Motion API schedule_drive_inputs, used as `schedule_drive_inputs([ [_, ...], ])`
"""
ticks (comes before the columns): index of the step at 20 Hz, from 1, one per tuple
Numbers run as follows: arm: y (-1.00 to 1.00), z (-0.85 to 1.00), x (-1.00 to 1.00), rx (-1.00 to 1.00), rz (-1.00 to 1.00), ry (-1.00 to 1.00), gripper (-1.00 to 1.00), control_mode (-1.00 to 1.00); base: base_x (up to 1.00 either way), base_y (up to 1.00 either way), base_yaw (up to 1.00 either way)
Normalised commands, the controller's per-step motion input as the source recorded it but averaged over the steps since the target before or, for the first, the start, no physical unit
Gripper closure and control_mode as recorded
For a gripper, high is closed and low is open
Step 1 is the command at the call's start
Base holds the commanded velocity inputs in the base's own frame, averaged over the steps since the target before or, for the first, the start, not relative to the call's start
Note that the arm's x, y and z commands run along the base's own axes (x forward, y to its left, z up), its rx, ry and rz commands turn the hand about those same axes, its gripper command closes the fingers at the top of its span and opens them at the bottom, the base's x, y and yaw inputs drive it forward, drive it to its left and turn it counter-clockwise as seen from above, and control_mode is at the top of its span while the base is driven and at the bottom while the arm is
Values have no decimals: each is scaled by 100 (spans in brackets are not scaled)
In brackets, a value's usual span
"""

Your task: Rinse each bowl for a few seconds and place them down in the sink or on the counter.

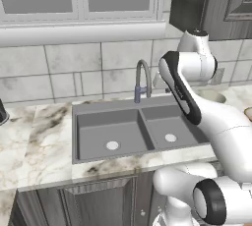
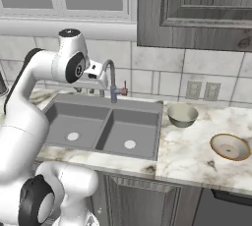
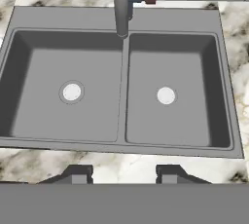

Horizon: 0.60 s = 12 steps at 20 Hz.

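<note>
Both basins of the sink (image 3: 121, 125) lie bare down to their drains, open from above. The faucet (image 2: 111, 80) arches up at the back rim over the divider and blocks the way there. To the right on the tabletop (image 2: 192, 149), two bowls take up room: one (image 2: 182, 114) just beside the sink's right rim, another (image 2: 230, 147) farther right, with bare marble between them. The upper cabinet (image 2: 197, 9) overhangs that stretch.
</note>
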Motion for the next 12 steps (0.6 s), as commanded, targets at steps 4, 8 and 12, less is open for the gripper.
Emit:
schedule_drive_inputs([
  [4, 5, 0, -14, -1, 0, -6, -100, -100, 0, 0, 0],
  [8, 0, 3, -49, -3, 0, -19, -100, -100, 0, 0, 0],
  [12, 0, 0, -52, -1, -2, -17, -100, -100, 0, 0, 0],
])
